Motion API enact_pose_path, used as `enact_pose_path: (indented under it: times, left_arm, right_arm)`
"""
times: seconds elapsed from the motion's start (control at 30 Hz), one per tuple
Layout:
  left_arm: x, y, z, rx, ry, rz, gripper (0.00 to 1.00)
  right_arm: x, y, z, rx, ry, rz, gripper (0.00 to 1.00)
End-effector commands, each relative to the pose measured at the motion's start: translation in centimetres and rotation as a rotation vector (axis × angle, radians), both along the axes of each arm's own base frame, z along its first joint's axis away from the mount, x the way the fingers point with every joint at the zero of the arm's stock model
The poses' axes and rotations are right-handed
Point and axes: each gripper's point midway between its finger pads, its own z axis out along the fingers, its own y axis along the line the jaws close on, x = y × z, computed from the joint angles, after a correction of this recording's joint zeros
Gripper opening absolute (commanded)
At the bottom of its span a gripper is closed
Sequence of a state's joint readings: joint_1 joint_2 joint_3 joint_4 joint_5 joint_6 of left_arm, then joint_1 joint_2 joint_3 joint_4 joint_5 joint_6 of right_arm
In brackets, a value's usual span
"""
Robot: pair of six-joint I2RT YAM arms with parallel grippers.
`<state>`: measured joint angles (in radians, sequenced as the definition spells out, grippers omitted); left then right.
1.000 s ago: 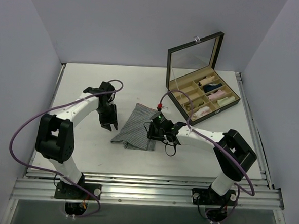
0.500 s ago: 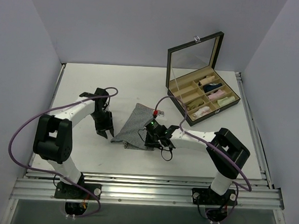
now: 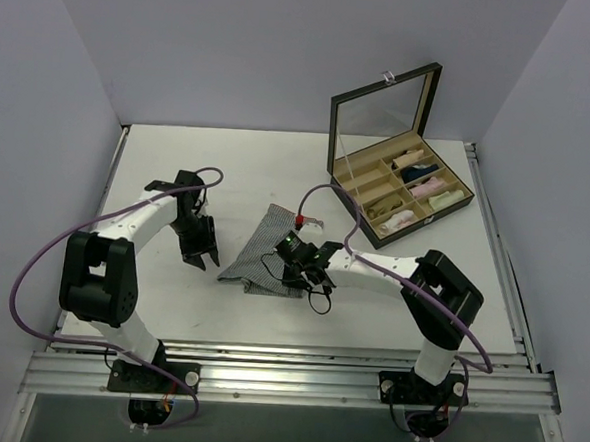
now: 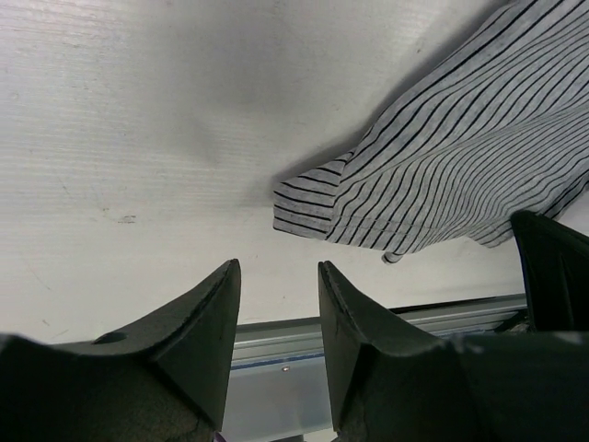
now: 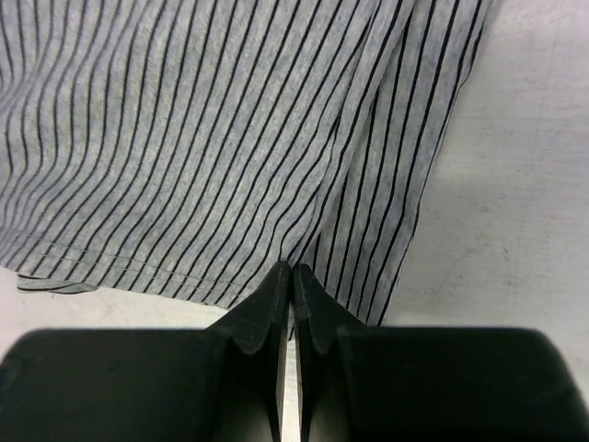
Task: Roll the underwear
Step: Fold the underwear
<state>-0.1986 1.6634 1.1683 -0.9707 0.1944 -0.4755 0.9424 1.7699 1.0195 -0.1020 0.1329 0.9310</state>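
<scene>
Right gripper (image 5: pixel 293 270): jaws clenched tight, tips pressed together, down on the near hem of the underwear (image 5: pixel 221 129). Creases in the cloth run into the tips, so this reads as a thin pinch of fabric caught, not just a touch. Right arm reaches in low from the right.

Left gripper (image 4: pixel 278 267): released, fingers apart, nothing between them. It hangs above bare table (image 4: pixel 138 110), just left of the garment's near-left corner and not touching it.

The underwear lies mid-table between the two grippers. It is mostly flat, with a doubled fold at the near-left corner and some wrinkles. The reddish tip at the far side in the top view is the right arm's cable connector.

Far right stands an open compartment box (image 3: pixel 397 192) with small rolled garments inside, well apart from the work.

Handling (judgement): very light, soft and limp, with no stiffness, so it will sag and bunch wherever it is unsupported. It is not fragile. The thin knit likely slides on the smooth table, so one-sided pulls will drag it rather than roll it. Best taken at the hem or a corner, where layers are doubled and give the fingers something to bite. Two holds along the same near edge, one per gripper, should keep the roll even. A mid-panel pinch would just tent the cloth.
</scene>
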Motion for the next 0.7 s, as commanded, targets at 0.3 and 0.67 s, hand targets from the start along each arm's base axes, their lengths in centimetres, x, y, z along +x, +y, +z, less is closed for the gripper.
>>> enact_pose_path:
  times: [0.3, 0.67]
  left_arm:
    - [1.3, 0.0, 1.8, -0.029, -0.053, 0.002, 0.5]
    - [2.0, -0.8, 1.4, -0.061, -0.048, 0.002, 0.5]
  right_arm:
    - [-0.1, -4.9, 2.6, -0.185, -0.036, -0.058, 0.0]
    - [-1.5, -8.7, -0.9, -0.302, 0.005, -0.089, 0.4]
